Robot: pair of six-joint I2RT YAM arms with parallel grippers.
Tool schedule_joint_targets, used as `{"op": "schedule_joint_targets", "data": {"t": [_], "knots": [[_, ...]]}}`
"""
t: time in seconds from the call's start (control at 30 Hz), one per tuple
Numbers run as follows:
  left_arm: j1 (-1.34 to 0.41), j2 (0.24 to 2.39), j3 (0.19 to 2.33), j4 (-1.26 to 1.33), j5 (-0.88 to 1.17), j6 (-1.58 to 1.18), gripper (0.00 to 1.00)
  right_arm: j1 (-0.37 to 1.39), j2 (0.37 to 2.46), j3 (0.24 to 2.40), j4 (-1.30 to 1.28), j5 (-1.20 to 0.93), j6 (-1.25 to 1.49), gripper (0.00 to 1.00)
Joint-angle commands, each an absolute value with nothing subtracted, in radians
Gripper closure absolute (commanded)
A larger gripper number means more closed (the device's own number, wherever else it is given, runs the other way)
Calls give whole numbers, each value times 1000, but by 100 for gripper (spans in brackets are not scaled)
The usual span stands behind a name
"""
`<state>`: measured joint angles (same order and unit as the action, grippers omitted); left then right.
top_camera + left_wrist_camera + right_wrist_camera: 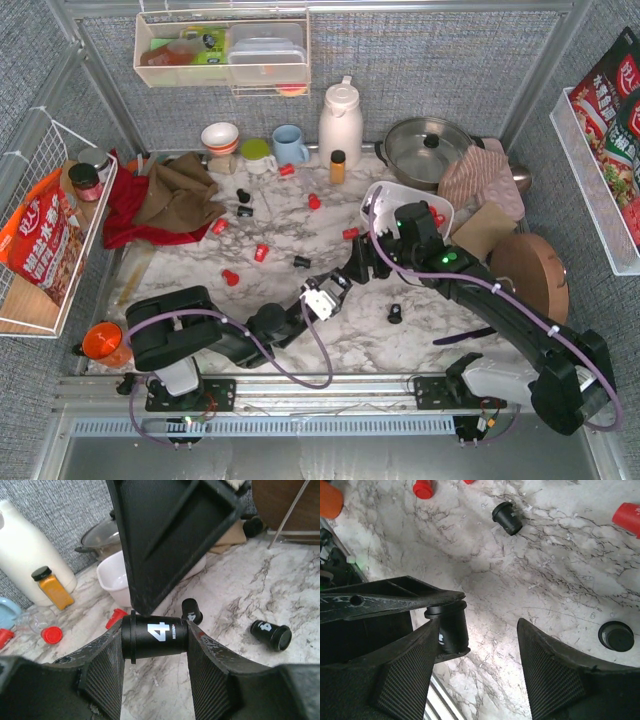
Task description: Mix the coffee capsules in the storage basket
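Note:
My left gripper (155, 652) is shut on a black coffee capsule (155, 636) marked with a white 4, held sideways above the marble table. My right gripper (479, 630) stands open around that same capsule (451, 627); the capsule lies against its left finger, with a wide gap to the right finger. From above, the two grippers (340, 283) (360, 266) meet just left of the white storage basket (380, 195). Red capsules lie inside the basket. Loose red (261, 252) and black (301, 262) capsules lie scattered on the table.
A black capsule (395, 313) lies near the right arm. An amber bottle (338, 166), a white jug (340, 122), a blue mug (290, 145), a lidded pan (430, 148) and cloths (165, 200) line the back. A round wooden board (530, 275) lies at the right.

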<state>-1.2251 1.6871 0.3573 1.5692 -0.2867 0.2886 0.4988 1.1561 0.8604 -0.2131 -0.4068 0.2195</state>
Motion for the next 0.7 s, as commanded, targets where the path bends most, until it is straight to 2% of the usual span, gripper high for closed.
{"op": "schedule_joint_targets", "data": {"t": [0.0,0.37,0.5,0.57,0.67], "knots": [[-1224,1671,366,1663,-256,319,50,521,1175,881,-230,-442,169,33],[-1223,1666,382,1661,-279,305,50,565,1227,901,-233,-483,134,45],[-1224,1666,386,1661,-283,297,48,574,1239,903,-229,-473,133,59],[-1223,1667,387,1661,-292,293,43,574,1236,902,-226,-458,137,69],[-1223,1671,385,1661,-329,278,26,574,1227,897,-220,-419,147,76]]}}
